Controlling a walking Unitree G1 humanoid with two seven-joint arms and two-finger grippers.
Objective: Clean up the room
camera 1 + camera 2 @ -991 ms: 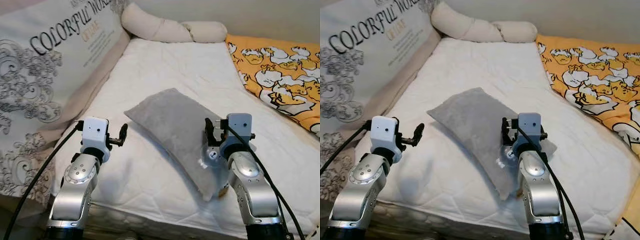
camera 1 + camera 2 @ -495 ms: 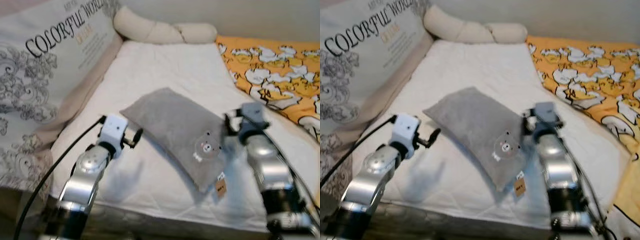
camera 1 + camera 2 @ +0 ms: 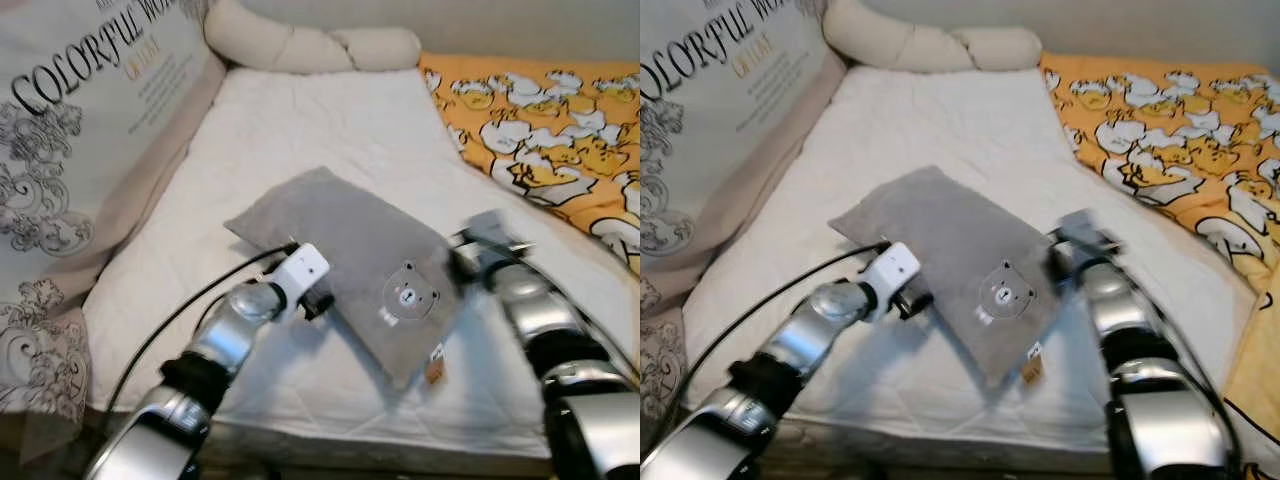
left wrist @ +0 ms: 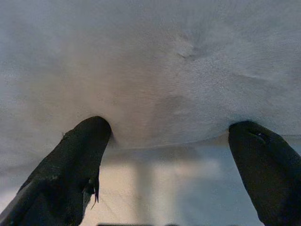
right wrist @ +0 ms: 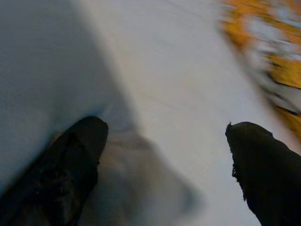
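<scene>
— Where is the pillow (image 3: 345, 255) lying?

— It is lying slantwise on the white mattress (image 3: 330, 130), toward the near edge, bear patch (image 3: 404, 296) facing up and a small tag (image 3: 434, 368) hanging at its near corner.

— And the grippers?

— The left gripper (image 3: 321, 303) is sitting against the pillow's near long edge. In its wrist view the two black fingers (image 4: 77, 162) are standing wide apart, with the grey edge running between them; I cannot tell whether they are touching it. The right gripper (image 3: 462, 262) is sitting at the pillow's right edge, blurred. Its wrist view is showing the fingers (image 5: 66, 165) spread wide too, one over the grey fabric, the other over the white sheet.

— What is lying around it?

— A large printed cushion (image 3: 95, 130) is leaning along the left side, a cream bolster (image 3: 300, 45) is lying across the far end, and an orange duck-print blanket (image 3: 545, 135) is covering the right side.
</scene>
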